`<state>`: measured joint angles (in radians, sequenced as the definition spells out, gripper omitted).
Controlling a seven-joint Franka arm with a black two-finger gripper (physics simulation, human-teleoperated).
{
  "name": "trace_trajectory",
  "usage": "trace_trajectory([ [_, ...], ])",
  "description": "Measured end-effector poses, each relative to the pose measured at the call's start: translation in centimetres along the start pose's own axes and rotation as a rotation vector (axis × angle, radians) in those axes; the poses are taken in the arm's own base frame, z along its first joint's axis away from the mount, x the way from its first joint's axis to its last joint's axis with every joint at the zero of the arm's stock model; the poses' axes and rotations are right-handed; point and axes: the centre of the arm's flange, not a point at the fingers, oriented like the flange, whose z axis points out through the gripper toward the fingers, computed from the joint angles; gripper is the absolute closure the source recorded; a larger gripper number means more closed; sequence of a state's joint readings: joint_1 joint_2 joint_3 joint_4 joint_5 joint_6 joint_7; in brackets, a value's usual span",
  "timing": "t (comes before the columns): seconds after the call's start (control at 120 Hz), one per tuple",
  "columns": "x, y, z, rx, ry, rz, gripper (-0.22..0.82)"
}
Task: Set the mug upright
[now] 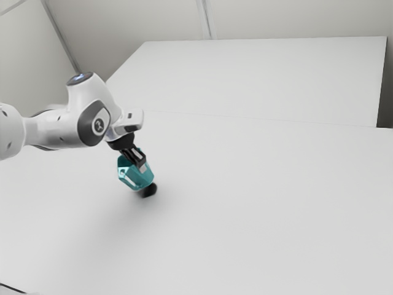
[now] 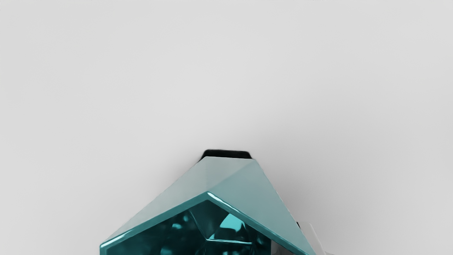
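Your arm (image 1: 58, 131) wears smooth, rounded white shells with small dark spots — a glossy blue-black cap (image 1: 80, 78) on top, a charcoal panel (image 1: 90, 117) carrying a round, pale-ringed emblem (image 1: 99, 125). Your black gripper (image 1: 140, 165) has light grey patches near its tips.

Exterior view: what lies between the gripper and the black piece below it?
Between gripper and black piece lies the teal mug, in the exterior view.
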<state>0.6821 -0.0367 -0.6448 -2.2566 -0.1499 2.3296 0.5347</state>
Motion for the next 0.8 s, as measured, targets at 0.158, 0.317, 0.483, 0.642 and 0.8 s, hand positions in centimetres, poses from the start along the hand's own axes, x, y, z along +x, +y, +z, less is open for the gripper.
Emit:
trace_trajectory([
  [0.158,-0.2,0.8,1.2,0.002,-0.011,-0.050,0.77],
  [0.317,-0.1,1.6,2.5,-0.013,-0.019,-0.090,0.77],
  [0.483,0.3,2.2,3.4,-0.025,-0.018,-0.121,0.77],
  [0.642,0.3,2.5,3.6,-0.026,-0.018,-0.149,0.58],
  [0.8,0.2,2.2,3.6,-0.023,-0.014,-0.179,0.28],
])
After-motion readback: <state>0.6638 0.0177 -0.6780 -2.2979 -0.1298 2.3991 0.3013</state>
